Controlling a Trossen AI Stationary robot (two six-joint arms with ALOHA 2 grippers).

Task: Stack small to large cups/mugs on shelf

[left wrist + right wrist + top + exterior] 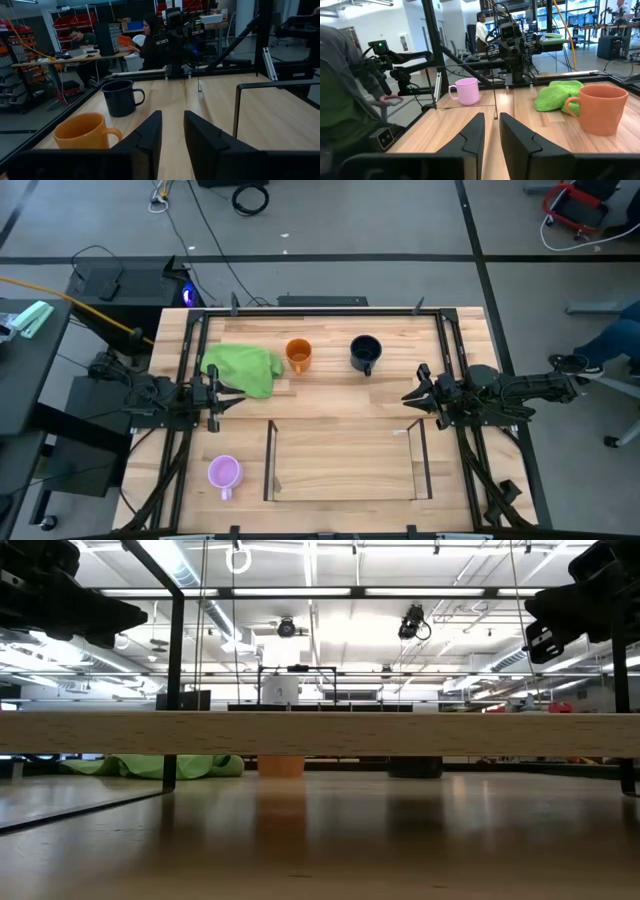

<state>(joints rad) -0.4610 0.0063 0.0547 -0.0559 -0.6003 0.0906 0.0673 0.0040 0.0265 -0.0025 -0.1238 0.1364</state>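
Note:
An orange mug (pixel 298 355) and a black mug (pixel 364 353) stand upright at the far middle of the table. A light purple mug (pixel 224 473) stands upright at the near left. The shelf (pixel 345 498), a low clear-sided frame with a wooden floor, sits at the near middle and holds nothing. My left gripper (pixel 232 400) hovers at the table's left, beside the green cloth, and its fingers (pixel 150 132) stand a narrow gap apart. My right gripper (pixel 407 399) hovers at the table's right, also with a narrow gap (pixel 491 116). Both are empty.
A crumpled green cloth (pixel 245 368) lies at the far left, next to the orange mug. Black frame rails (pixel 190 360) run along the table's sides. People sit and stand in the room beyond the table, and one (pixel 340 90) is close to the table's edge.

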